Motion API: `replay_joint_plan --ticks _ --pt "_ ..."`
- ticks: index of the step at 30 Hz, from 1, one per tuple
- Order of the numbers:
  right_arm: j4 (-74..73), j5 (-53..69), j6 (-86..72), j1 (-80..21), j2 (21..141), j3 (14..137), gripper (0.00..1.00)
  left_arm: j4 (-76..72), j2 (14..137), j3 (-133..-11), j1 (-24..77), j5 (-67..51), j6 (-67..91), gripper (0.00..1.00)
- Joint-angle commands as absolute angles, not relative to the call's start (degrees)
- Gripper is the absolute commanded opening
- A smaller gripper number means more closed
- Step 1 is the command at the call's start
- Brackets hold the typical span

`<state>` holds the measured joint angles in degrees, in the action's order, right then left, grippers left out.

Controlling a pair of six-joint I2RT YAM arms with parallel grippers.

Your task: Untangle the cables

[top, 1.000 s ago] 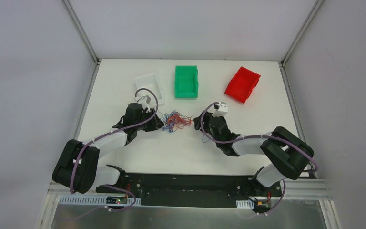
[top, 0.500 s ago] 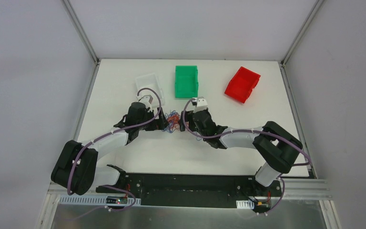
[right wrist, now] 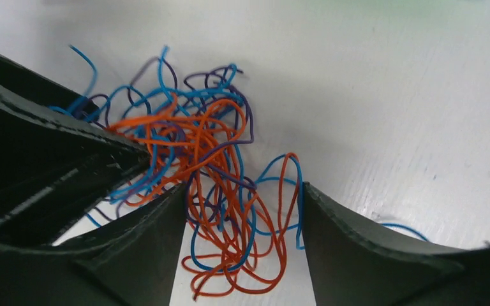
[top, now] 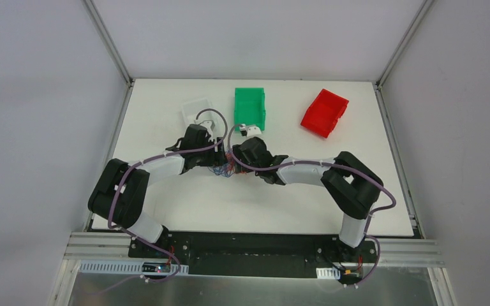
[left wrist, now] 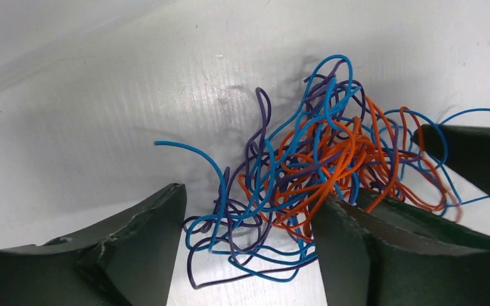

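We see a small knot of hair-thin blue, orange and dark purple cables (top: 230,167) lying near the middle of the white table (top: 261,210). Both grippers meet at it, just beside each other.

From the left wrist, the left gripper (left wrist: 249,197) sits low over the table with its dark fingers (left wrist: 134,248) spread wide. The near part of the tangle lies loosely in the gap, with a few strands brushing one finger and nothing pinched.

From the right wrist, the right gripper (right wrist: 242,188) also has its fingers (right wrist: 357,248) well apart, with orange and blue loops lying between them, not gripped.

Along the far side of the table we see a clear bin (top: 198,109), a green bin (top: 249,108) and a red bin (top: 324,113).
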<state>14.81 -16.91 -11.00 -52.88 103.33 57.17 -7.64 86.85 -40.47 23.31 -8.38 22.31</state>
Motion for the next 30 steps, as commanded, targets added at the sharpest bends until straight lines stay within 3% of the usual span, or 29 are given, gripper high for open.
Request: replay_joint_plan --ticks 1,4,7,14,18,26,30 --pt "6.89 -20.46 -15.15 -54.87 105.89 60.24 0.63 -2.01 88.79 -43.34 23.86 -7.68 21.01 0.65" --pt "3.46 -27.59 -19.16 -55.47 106.25 60.36 0.55 -1.27 88.40 -43.08 23.82 -5.07 20.93 0.45" --pt "-1.26 -35.61 -23.49 -55.39 105.51 60.83 0.60 0.89 87.26 -43.34 23.82 -0.97 20.25 0.26" --pt "-21.31 -49.86 -38.92 -53.30 106.06 67.11 0.70 2.72 77.27 -38.71 23.83 17.07 21.61 0.28" --pt "-22.96 -49.34 -44.27 -49.99 102.52 63.92 0.68 1.90 72.49 -35.78 23.77 23.52 23.63 0.20" --pt "-16.30 -50.25 -48.24 -45.70 88.04 51.11 0.64 0.39 67.43 -33.00 23.81 25.34 24.96 0.12" --pt "-8.09 -47.03 -40.83 -45.72 82.71 46.11 0.63 -5.00 64.68 -30.46 23.83 17.63 23.02 0.13"
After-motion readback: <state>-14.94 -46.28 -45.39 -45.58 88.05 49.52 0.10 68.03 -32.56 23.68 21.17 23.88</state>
